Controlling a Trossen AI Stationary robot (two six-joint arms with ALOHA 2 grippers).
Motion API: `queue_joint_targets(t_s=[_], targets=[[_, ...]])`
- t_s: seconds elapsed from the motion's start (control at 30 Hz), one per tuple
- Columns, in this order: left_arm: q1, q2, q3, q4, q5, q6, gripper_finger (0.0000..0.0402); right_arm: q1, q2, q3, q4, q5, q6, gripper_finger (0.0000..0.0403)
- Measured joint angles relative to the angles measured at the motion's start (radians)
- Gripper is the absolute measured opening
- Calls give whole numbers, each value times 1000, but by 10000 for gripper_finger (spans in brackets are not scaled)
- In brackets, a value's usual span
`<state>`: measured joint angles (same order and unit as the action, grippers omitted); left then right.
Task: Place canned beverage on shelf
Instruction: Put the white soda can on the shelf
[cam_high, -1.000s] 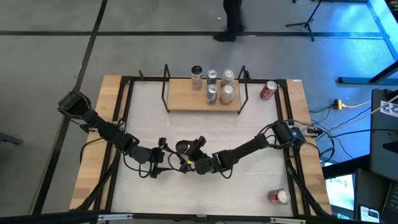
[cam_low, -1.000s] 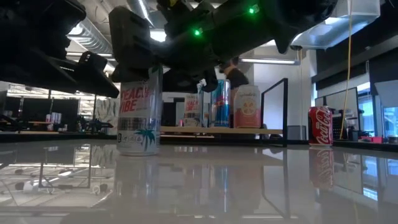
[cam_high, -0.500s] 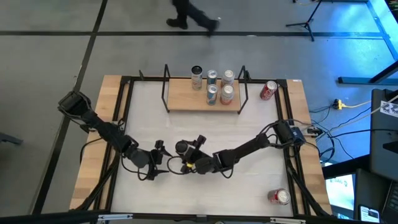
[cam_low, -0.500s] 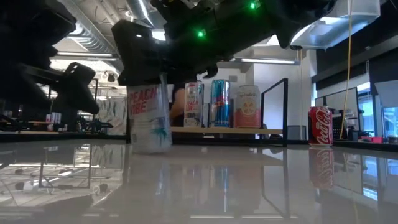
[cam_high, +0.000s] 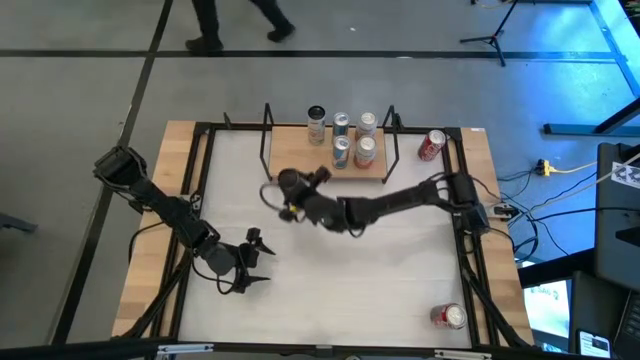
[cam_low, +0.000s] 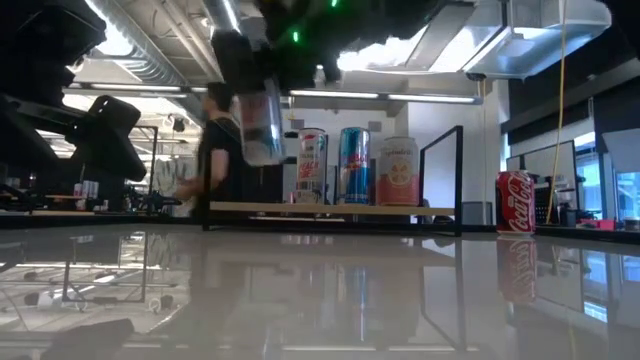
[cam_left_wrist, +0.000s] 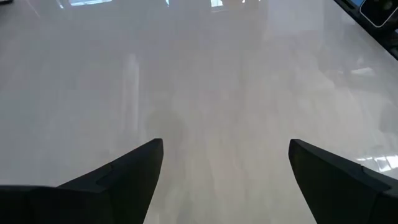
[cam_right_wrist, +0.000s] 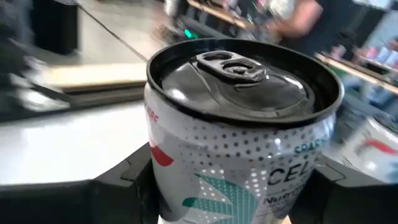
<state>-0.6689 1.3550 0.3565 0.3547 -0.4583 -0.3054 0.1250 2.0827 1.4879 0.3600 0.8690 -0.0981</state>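
A white can with teal and red print (cam_high: 289, 183) (cam_low: 259, 122) hangs in the air, with my right gripper (cam_high: 296, 192) shut on it. It is just in front of the left part of the shelf (cam_high: 300, 158), a light-wood board with black rod uprights. The right wrist view shows the can's dark top (cam_right_wrist: 239, 71). Several cans (cam_high: 353, 150) stand on the shelf's right half. My left gripper (cam_high: 254, 262) (cam_left_wrist: 224, 162) stands open over bare tabletop at the near left, with nothing between its fingers. My right gripper pinches the can's side wall (cam_right_wrist: 155, 168) below the top rim, one dark finger (cam_right_wrist: 121, 183) on each side. The fingers reach in nearly level from the table's right side. The can is lifted clear of the table, top up and a little tilted.
A red can (cam_high: 431, 145) (cam_low: 515, 200) stands on the table right of the shelf, and another red can (cam_high: 448, 316) stands at the near right corner. A black frame (cam_high: 200, 180) runs around the white tabletop. A person walks past beyond the far edge.
My right gripper has lifted the can off the table's middle. It has carried the can up and toward the far edge, to just in front of the shelf, and the can is now a little tilted. My left gripper has drawn back slightly toward the near left.
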Motion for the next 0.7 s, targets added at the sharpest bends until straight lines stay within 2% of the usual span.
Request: queue_joint_targets(t_s=[0.3,0.7], targets=[[0,0,0,-3,6,-7,338,-144,2,-2,-136,3,170,236],[0,0,0,-3,7,-7,338,-212,2,-2,-173,-20,196,236]])
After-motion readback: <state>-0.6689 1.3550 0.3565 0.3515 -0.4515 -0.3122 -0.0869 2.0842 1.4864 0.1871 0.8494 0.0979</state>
